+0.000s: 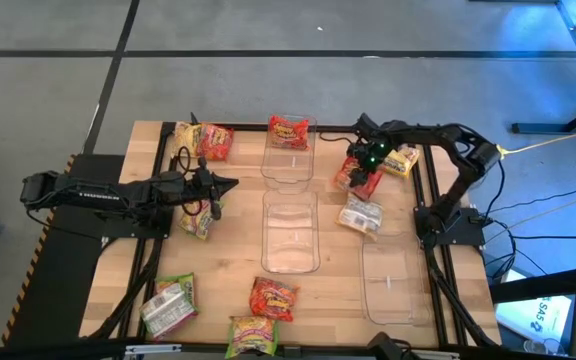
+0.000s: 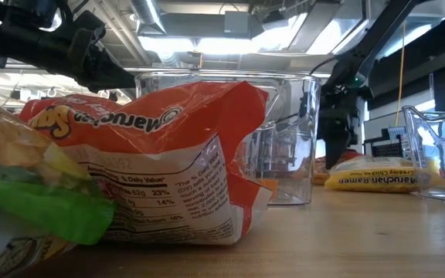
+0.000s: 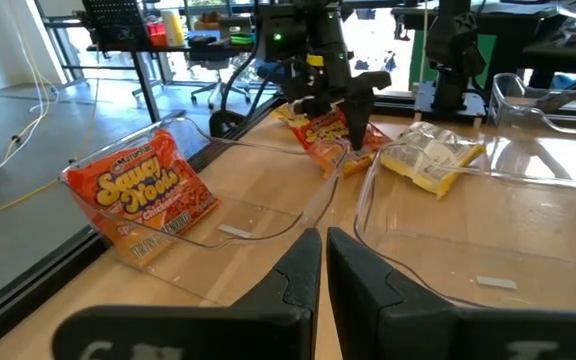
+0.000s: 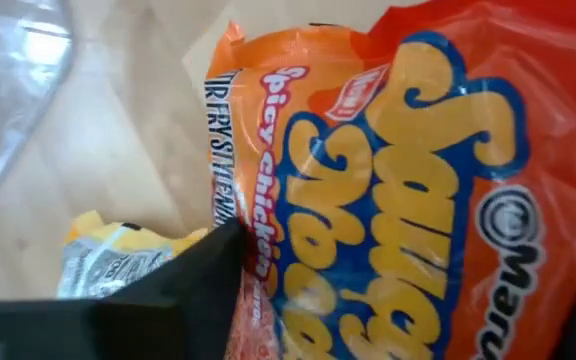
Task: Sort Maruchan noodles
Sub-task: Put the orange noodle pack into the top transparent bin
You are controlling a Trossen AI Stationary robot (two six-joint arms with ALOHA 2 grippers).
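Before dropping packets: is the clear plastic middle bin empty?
Empty: the clear plastic middle bin shows only bare wood through its floor.

I see a light wooden table (image 1: pixel 218 290) carrying three clear plastic bins (image 1: pixel 290 232); Maruchan noodles (image 1: pixel 272 298) lie scattered on it, red, yellow and green packets at both ends.

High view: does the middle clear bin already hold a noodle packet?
No: the middle clear bin shows only bare plastic, while one red packet sits in the far bin.

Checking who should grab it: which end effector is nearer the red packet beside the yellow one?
Right. The right end effector is down on the red packet; the left end effector waits across the bins.
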